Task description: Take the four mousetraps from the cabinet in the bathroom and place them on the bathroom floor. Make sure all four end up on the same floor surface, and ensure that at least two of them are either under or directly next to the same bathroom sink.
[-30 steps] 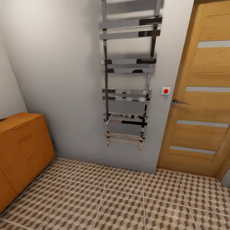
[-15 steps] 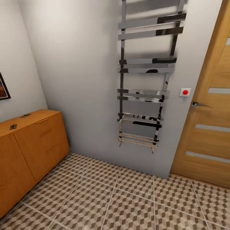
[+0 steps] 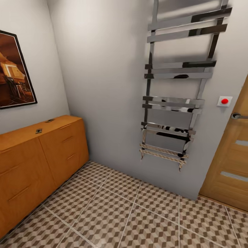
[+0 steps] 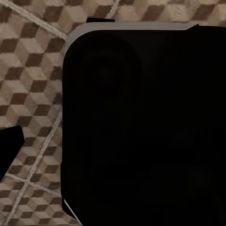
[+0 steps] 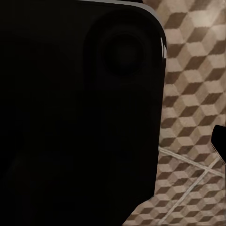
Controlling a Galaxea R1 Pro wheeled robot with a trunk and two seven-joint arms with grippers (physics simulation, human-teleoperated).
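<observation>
The orange-brown cabinet (image 3: 44,155) stands along the left wall in the head view. On its flat top lie two small dark mousetraps, one nearer (image 3: 38,131) and one farther back (image 3: 50,120). The cube-patterned bathroom floor (image 3: 131,213) spreads in front of the cabinet. In the left wrist view a black rounded part of the robot's body (image 4: 141,122) hangs over the tiles, and a dark fingertip (image 4: 9,146) pokes in at the picture's edge. The right wrist view has the same black body (image 5: 80,108) and a dark fingertip (image 5: 220,139) at its edge. The bathroom sink is out of view.
A chrome towel radiator (image 3: 175,103) hangs on the grey far wall. A wooden door (image 3: 230,165) with a lever handle stands at the right, with a red button (image 3: 224,101) beside it. A framed picture (image 3: 13,72) hangs above the cabinet.
The head camera has swung left: the cabinet, radiator and door all slid right in the picture. More of the cabinet top, the two mousetraps and the framed picture came into view.
</observation>
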